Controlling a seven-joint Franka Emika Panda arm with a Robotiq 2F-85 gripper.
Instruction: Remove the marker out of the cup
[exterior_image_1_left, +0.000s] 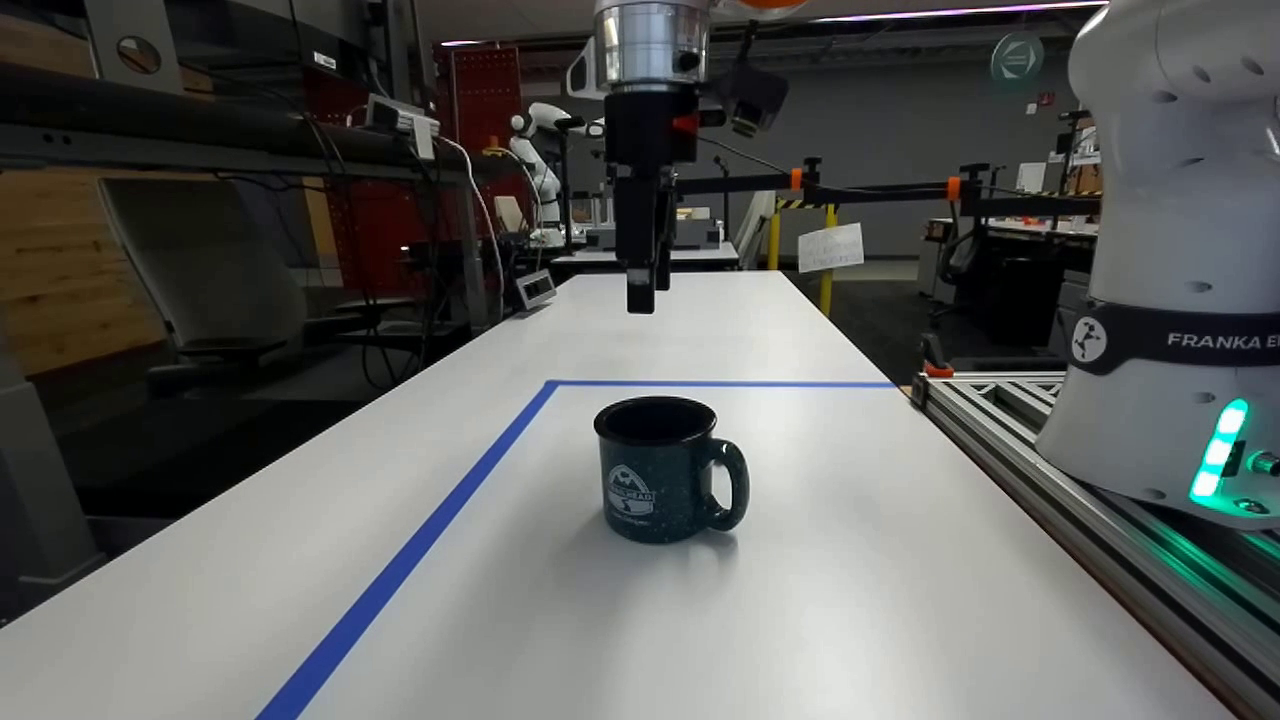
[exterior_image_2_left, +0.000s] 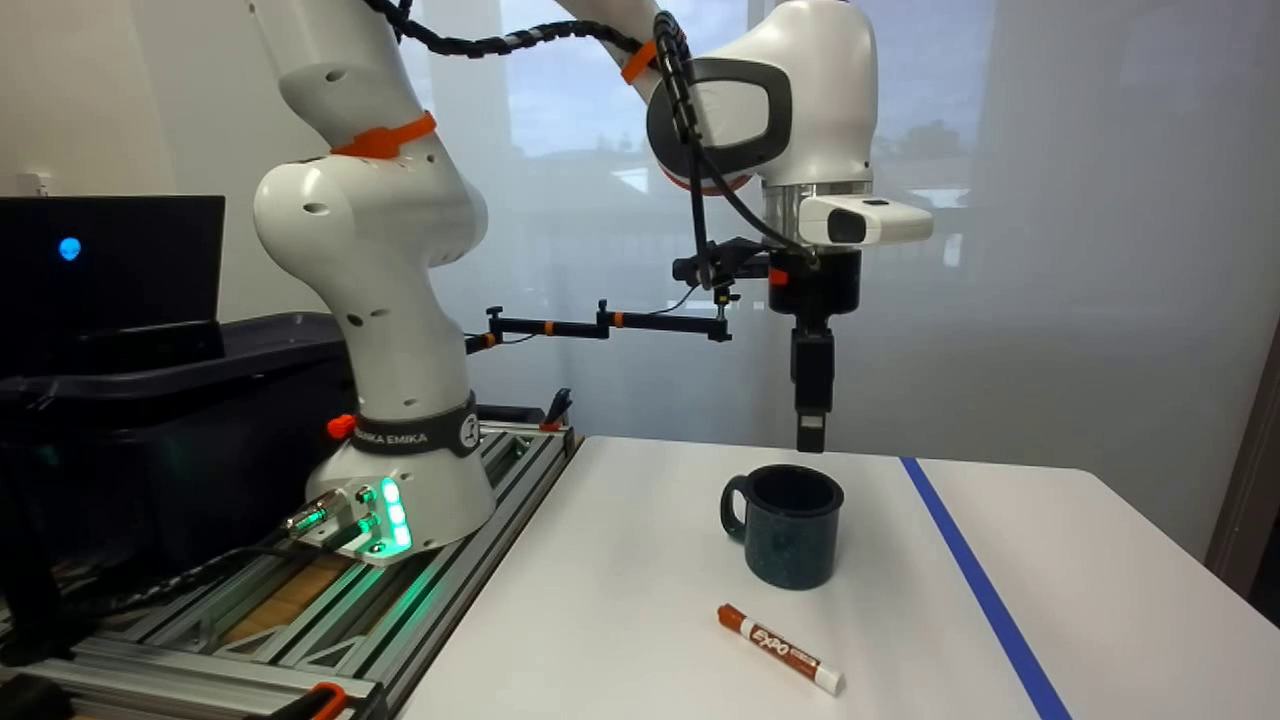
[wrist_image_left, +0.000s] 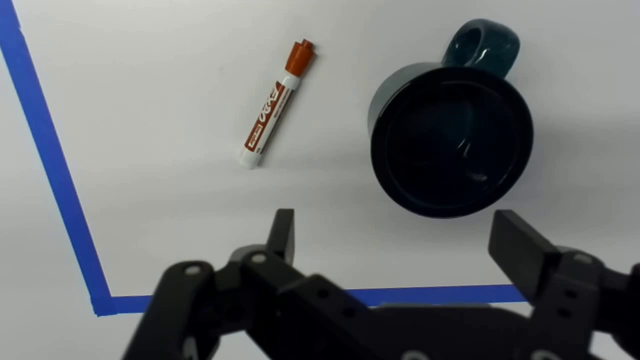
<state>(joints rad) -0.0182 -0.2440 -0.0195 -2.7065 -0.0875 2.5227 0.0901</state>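
The cup, a dark teal-green mug, stands upright on the white table in both exterior views (exterior_image_1_left: 655, 485) (exterior_image_2_left: 792, 540). In the wrist view the cup (wrist_image_left: 452, 145) shows only dark glaze and glints inside. The marker (exterior_image_2_left: 780, 648), reddish-orange with a white end, lies flat on the table beside the cup and apart from it. It also shows in the wrist view (wrist_image_left: 272, 107), left of the cup. My gripper (exterior_image_1_left: 652, 290) (exterior_image_2_left: 812, 432) points down, higher than the cup rim and touching nothing. In the wrist view the gripper (wrist_image_left: 392, 212) has its fingers wide apart with nothing between them.
Blue tape (exterior_image_1_left: 440, 530) marks lines on the white table (exterior_image_1_left: 800, 600). The robot base stands on a metal frame (exterior_image_2_left: 440, 590) along one table edge. The cup's loop handle (exterior_image_2_left: 733, 508) points toward the base. A dark bin (exterior_image_2_left: 170, 450) stands behind the base.
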